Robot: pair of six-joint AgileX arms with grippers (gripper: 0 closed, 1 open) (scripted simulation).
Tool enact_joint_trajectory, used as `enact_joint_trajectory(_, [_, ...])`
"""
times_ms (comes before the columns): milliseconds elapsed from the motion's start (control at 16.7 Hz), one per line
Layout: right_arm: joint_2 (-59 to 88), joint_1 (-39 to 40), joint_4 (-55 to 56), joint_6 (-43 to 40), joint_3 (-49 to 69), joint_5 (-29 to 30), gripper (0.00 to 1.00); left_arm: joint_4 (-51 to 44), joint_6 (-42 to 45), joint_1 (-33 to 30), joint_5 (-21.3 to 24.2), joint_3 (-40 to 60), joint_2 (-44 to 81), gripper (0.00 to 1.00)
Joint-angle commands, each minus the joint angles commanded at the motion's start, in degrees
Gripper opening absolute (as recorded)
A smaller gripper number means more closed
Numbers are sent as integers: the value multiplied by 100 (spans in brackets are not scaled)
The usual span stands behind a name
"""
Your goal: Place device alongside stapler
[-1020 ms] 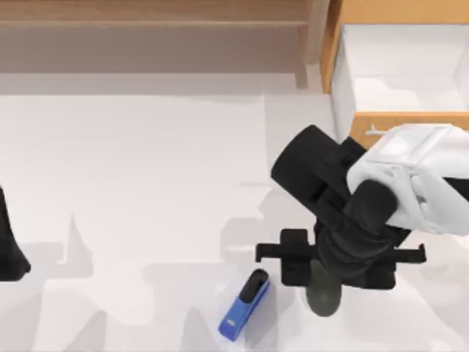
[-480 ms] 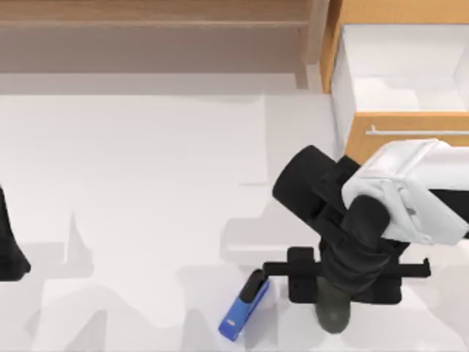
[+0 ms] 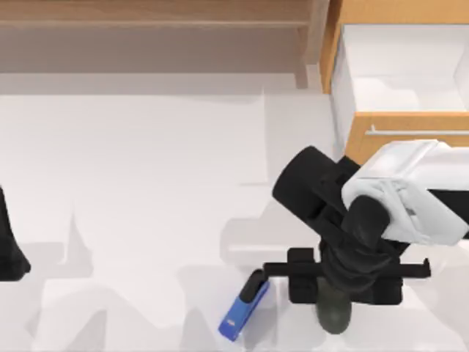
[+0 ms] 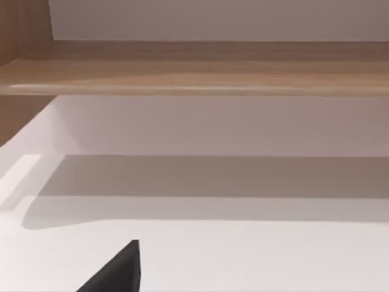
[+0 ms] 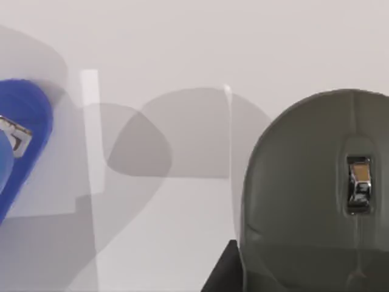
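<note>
The blue stapler [image 3: 244, 306] with its black top arm lies at an angle near the table's front edge; its blue end also shows in the right wrist view [image 5: 18, 140]. Just to its right is the device [image 3: 334, 317], a dark grey mouse-like oval, large in the right wrist view [image 5: 316, 182]. My right gripper [image 3: 335, 299] sits directly over the device and is shut on it, with one black finger [image 5: 223, 271] against its side. A narrow strip of table separates the device from the stapler. My left gripper [image 3: 9, 253] is parked at the far left edge.
A wooden cabinet with an open white drawer [image 3: 399, 73] stands at the back right, close behind my right arm. A wooden ledge [image 3: 154, 15] runs along the back of the table and shows in the left wrist view [image 4: 194, 73].
My right gripper carried the device a little toward the front and right, then held nearly still over the last half second. The stapler and the left arm have not moved.
</note>
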Motion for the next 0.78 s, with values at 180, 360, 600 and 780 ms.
enact_joint_trajectory(180, [0, 0, 0, 0, 0, 0, 68, 0, 0, 0, 0, 0, 0, 100])
enact_joint_trajectory(360, [0, 0, 0, 0, 0, 0, 90, 0, 0, 0, 0, 0, 0, 100])
enact_joint_trajectory(600, [0, 0, 0, 0, 0, 0, 100, 0, 0, 0, 0, 0, 0, 100])
enact_joint_trajectory(780, [0, 0, 0, 0, 0, 0, 100, 0, 0, 0, 0, 0, 0, 100])
